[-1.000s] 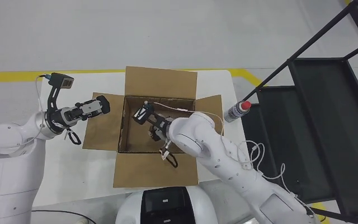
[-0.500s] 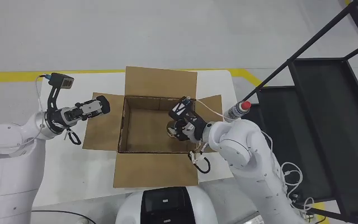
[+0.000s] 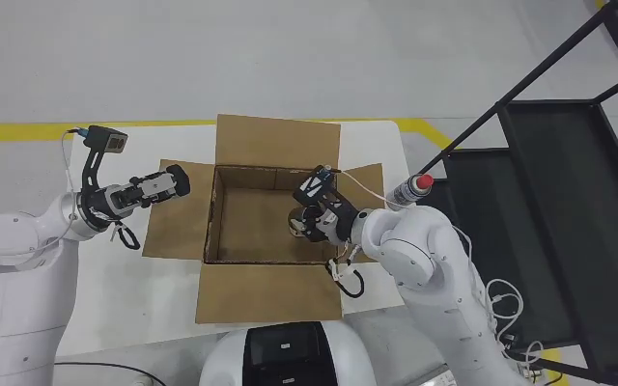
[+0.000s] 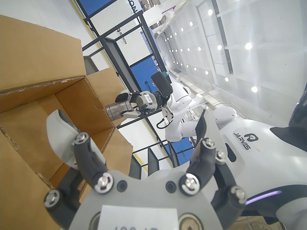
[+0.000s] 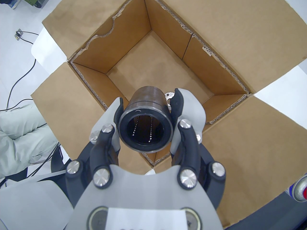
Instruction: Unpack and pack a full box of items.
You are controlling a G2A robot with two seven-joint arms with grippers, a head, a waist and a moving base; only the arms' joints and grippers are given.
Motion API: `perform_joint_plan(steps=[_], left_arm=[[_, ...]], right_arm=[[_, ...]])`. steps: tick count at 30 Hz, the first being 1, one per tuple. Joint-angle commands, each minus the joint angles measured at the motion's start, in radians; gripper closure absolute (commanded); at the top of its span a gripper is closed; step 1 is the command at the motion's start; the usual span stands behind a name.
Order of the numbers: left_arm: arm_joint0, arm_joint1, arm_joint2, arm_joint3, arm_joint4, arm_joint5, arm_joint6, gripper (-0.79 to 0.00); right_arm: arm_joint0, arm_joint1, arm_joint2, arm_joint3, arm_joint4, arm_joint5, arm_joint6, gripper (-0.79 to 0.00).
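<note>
While clamped by right gripper (image 5: 148,98) | cylinder (image 5: 145,107): dark metal, hollow, ball rows inside

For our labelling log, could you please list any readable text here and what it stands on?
Cardboard box: no print visible.
Metal cylinder: none visible.
Sticker on the right gripper: too small to read.
Spray can label: too small to read.
Background panels: brand print, not quoted.
</note>
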Motion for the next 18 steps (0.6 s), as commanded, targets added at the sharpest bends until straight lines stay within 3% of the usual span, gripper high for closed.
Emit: perform_joint_plan(steps=[1, 10, 18], left_arm=[[0.000, 0.000, 0.000, 0.000, 0.000, 0.000, 0.000, -0.785], [0.000, 0.000, 0.000, 0.000, 0.000, 0.000, 0.000, -0.785], [0.000, 0.000, 0.000, 0.000, 0.000, 0.000, 0.000, -0.785]], right_arm=[[0.000, 0.000, 0.000, 0.000, 0.000, 0.000, 0.000, 0.000], [-0.011, 0.002, 0.006, 0.001, 0.005, 0.002, -0.020, 0.000], [-0.091, 0.028, 0.149, -0.121, 0.097, -0.005, 0.095, 0.000]])
